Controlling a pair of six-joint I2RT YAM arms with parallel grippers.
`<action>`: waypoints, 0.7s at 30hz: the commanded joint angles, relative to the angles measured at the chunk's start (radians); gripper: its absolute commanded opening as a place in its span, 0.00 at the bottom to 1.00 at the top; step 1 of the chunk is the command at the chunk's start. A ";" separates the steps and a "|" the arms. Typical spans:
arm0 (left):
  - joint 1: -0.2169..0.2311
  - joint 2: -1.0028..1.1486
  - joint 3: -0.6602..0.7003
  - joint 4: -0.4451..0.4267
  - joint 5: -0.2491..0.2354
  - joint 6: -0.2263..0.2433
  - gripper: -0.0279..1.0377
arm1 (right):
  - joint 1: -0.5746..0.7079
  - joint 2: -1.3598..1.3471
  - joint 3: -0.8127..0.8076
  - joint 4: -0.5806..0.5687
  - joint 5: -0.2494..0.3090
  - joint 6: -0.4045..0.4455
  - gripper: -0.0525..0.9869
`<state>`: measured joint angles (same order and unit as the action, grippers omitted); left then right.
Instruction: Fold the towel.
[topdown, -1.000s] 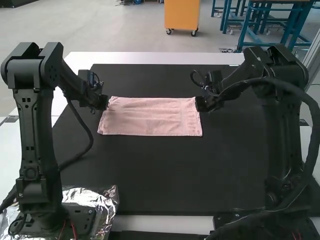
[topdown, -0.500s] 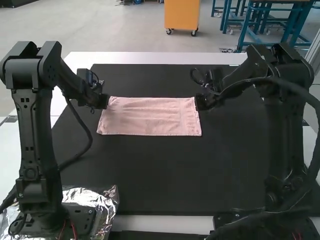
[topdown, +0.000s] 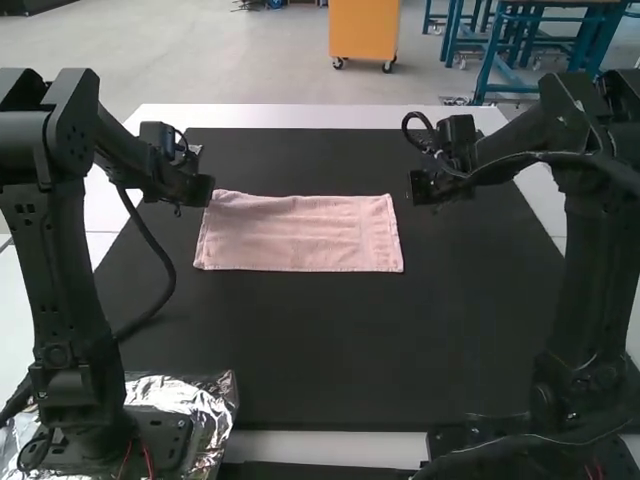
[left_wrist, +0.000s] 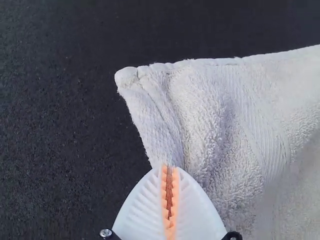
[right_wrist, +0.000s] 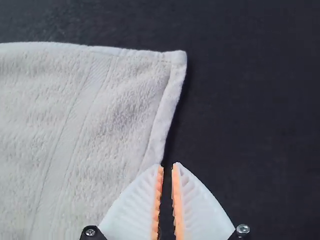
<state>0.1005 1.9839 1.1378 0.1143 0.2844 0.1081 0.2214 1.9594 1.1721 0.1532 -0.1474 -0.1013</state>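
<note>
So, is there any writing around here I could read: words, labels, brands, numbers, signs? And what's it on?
None that can be read.
The pink towel, the black mat and the crumpled foil show no lettering.
If the left arm or the right arm carries small print, it is too small to make out.

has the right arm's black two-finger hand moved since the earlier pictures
Yes: judged against the flat black mat in the high view, the right arm's hand has shifted right and slightly up the view, leaving a gap beside the pink towel.
</note>
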 joint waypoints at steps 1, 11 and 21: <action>0.010 -0.025 -0.023 0.018 0.016 0.004 0.05 | 0.004 -0.011 0.006 0.029 -0.017 0.006 0.46; 0.005 -0.013 -0.044 0.079 0.015 -0.002 0.05 | 0.027 0.118 0.086 0.032 -0.003 0.012 0.84; 0.008 0.001 -0.044 0.097 0.016 -0.001 0.05 | 0.075 0.213 0.166 0.032 0.031 0.012 0.86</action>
<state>0.1005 1.9839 1.0943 0.2039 0.2886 0.1078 0.2832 2.1712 1.2980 0.1787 -0.1387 -0.0967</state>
